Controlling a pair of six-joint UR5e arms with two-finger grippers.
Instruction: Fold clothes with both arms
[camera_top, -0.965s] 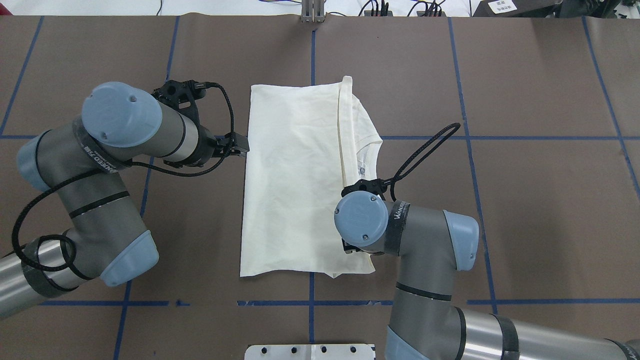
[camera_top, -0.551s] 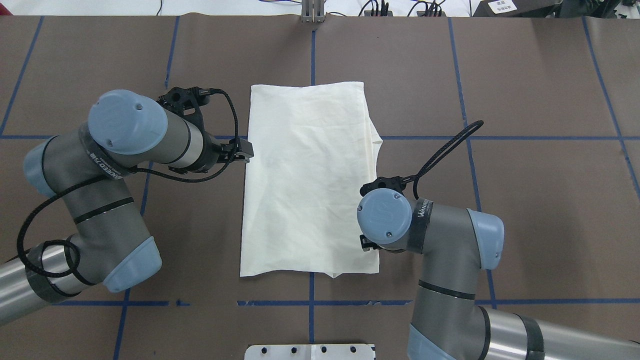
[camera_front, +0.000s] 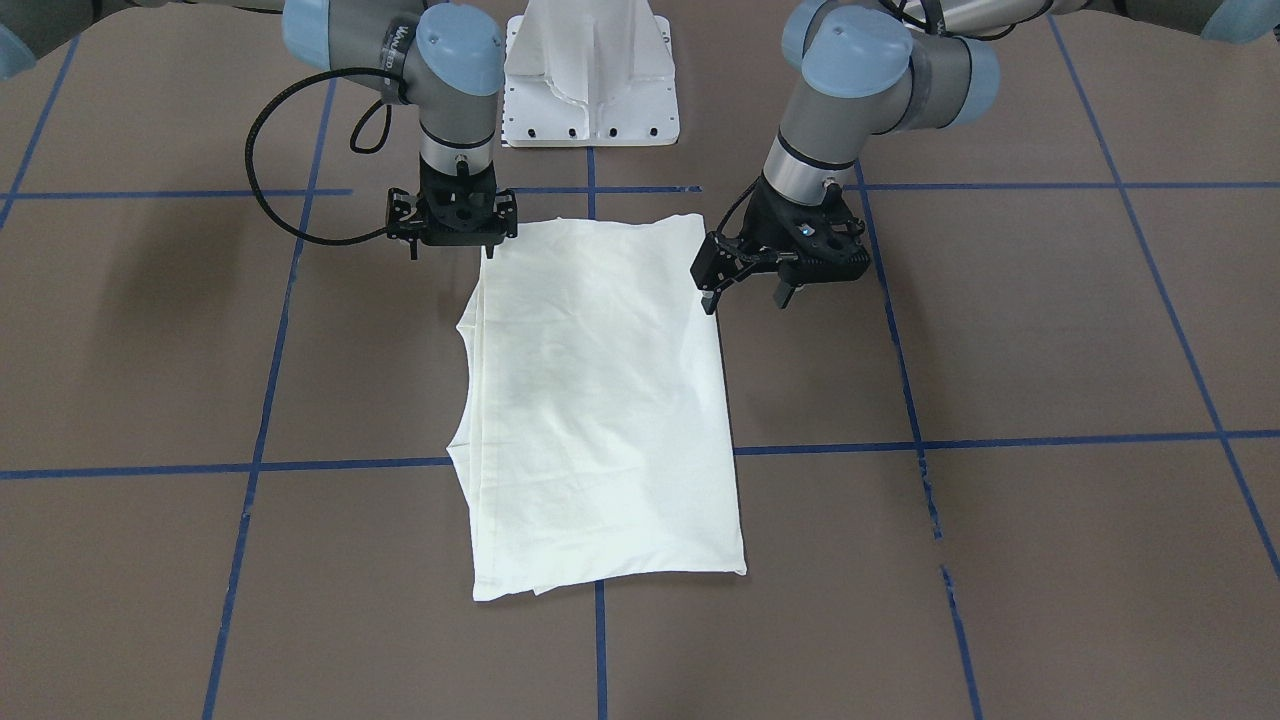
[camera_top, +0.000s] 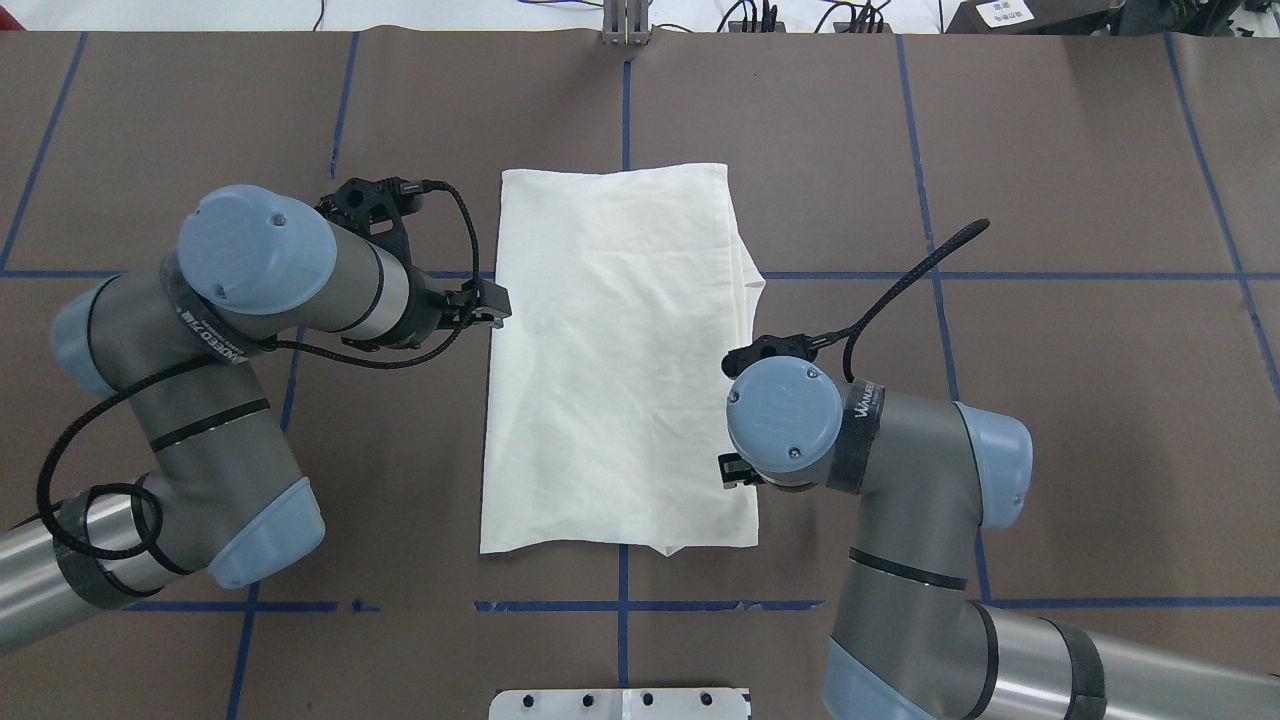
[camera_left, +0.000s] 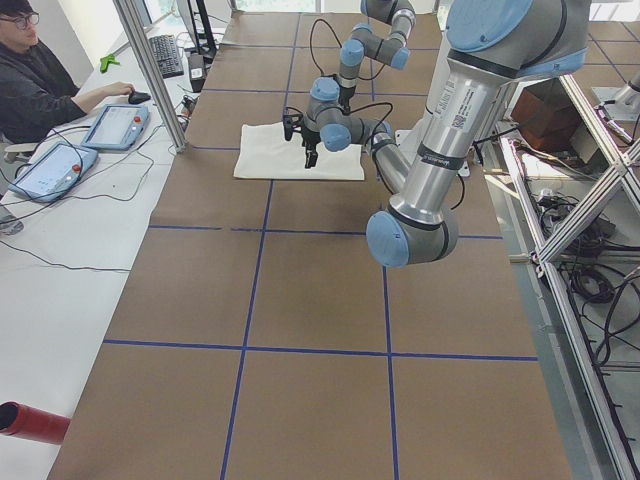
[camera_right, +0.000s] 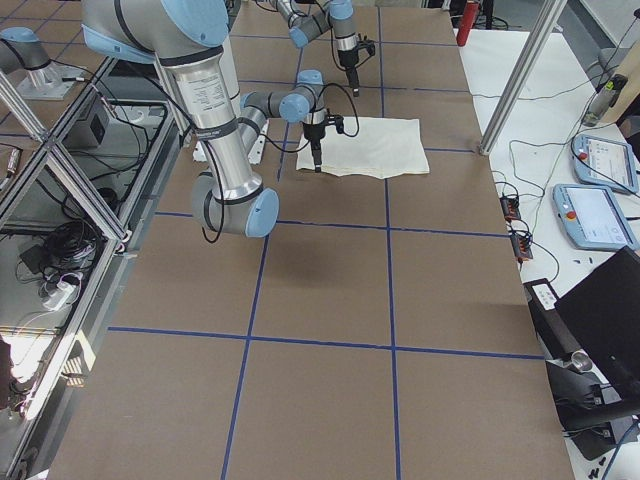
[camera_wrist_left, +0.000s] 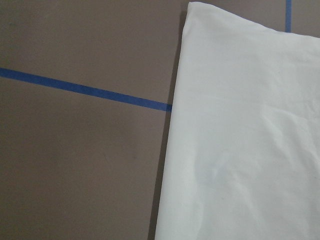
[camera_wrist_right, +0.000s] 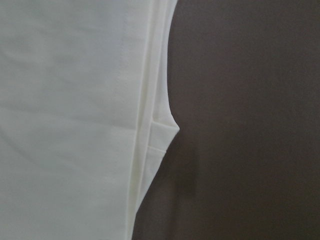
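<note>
shirt: the shirt (camera_top: 615, 360) lies flat mid-table (camera_top: 1000, 400) as a long cream rectangle, right between my two grippers.
left gripper: my left gripper (camera_front: 745, 293) hangs just beside the shirt's long edge, jaws spread wide, nothing in them.
right gripper: my right gripper (camera_front: 452, 250) sits at the near corner on the opposite side. Jaws look spread and empty too.
step, imo: the lengthwise fold looks done, so I'm lining up for the crosswise one.
doing it well: pinch both corners of one short end, catch every layer, lift level, lay it edge to edge.
watch out: the layers on my right side aren't flush, a bit pokes out.
can't see: in the overhead my wrist hides the right fingers, no print shows, and neither wrist cam shows fingertips.
</note>
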